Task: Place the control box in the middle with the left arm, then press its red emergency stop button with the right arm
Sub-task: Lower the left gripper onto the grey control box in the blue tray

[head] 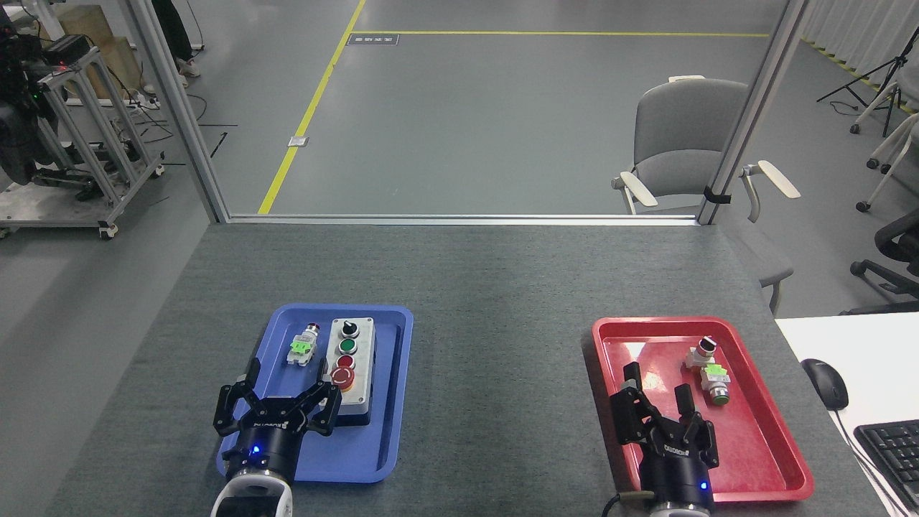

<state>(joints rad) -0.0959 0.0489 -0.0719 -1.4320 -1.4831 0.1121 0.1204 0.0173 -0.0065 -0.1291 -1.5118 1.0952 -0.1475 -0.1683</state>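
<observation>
The light grey control box (352, 359) lies in the blue tray (391, 438) at the left, with a black knob, a green button and a small red button in a row. Its red emergency stop button (343, 376) with the yellow collar is at the near end. My left gripper (276, 398) hovers open over the tray's near left part, just left of the box's near end, its fingers spread. My right gripper (657, 398) stands open over the red tray (761, 459), holding nothing. The middle (502, 380) is bare dark grey felt between the trays.
A small loose switch with a green block (303, 347) lies in the blue tray left of the box. Two more loose switches lie in the red tray. A mouse (824, 383) and keyboard (890, 449) sit on a white desk at the right. A chair (682, 151) stands beyond the table.
</observation>
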